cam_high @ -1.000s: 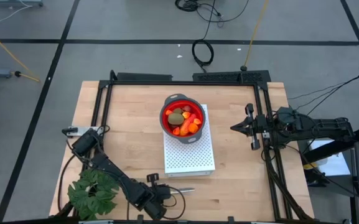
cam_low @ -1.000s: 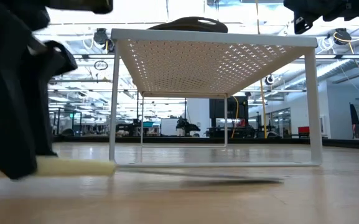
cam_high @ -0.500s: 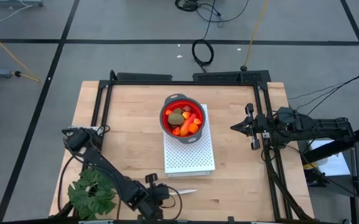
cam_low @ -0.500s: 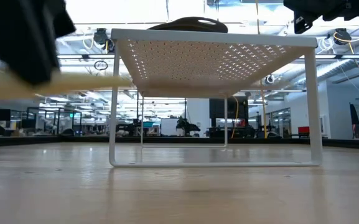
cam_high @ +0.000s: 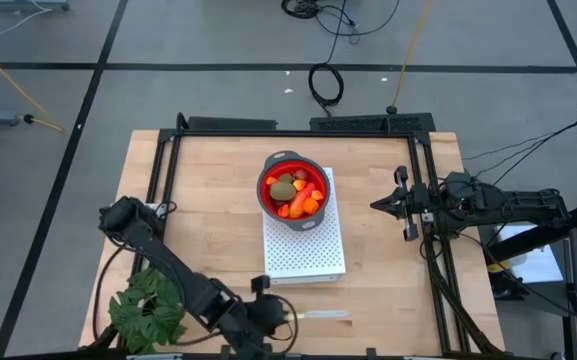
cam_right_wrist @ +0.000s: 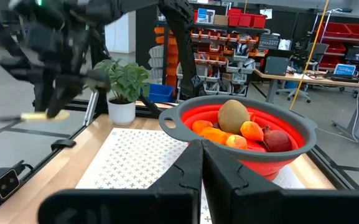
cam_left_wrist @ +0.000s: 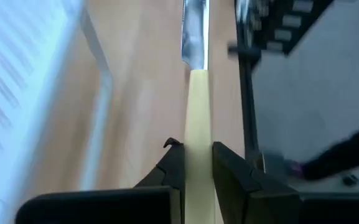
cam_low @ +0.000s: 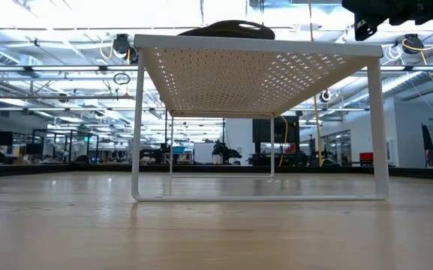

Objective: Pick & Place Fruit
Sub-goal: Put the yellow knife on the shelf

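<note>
Fruit (cam_high: pixel 295 193), small toy pieces, sat in a red collapsible bowl (cam_high: pixel 264 180) atop a white perforated rack (cam_high: pixel 306 257); left gripper (cam_high: pixel 285 317) clamped a pale yellow knife (cam_left_wrist: pixel 197 130) near the table's front edge, best kept level; right gripper (cam_high: pixel 376 205) waited shut beside the right edge.

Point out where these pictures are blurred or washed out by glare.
Left wrist view: the knife is fairly sharp, the rack beside it smeared pale. Right wrist view: the left gripper is motion-blurred, the red bowl crisp. Low view: ceiling lights glare above the rack.
</note>
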Controlling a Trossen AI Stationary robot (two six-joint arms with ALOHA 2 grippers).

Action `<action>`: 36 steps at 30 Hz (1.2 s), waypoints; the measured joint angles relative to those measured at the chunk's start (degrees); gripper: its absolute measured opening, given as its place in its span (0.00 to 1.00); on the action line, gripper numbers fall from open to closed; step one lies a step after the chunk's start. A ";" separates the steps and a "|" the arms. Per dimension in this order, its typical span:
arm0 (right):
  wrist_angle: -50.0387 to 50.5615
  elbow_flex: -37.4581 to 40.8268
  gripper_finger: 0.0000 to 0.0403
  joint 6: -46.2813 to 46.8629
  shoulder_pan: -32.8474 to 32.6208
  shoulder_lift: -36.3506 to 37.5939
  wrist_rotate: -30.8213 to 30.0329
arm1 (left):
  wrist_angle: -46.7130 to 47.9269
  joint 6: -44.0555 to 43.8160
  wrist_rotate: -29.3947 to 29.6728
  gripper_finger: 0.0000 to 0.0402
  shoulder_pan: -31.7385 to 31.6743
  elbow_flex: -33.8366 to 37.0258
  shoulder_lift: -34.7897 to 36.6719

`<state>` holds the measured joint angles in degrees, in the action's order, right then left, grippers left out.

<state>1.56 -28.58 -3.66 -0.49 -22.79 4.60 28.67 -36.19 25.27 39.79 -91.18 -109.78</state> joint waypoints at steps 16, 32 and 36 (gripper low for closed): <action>0.00 0.00 0.00 0.00 0.02 0.00 0.02 | 28.90 14.55 3.34 0.12 -11.84 -19.06 0.11; 0.04 0.00 0.00 -0.02 0.00 0.00 0.01 | 31.65 17.46 -3.15 0.12 -17.71 -18.75 -0.80; 0.14 0.00 0.00 -0.05 0.01 0.00 0.00 | 31.48 17.43 -3.18 0.12 -17.14 -18.75 -2.42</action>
<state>1.71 -28.58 -3.71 -0.48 -22.79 4.60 60.15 -18.76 22.09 22.65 -109.93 -112.19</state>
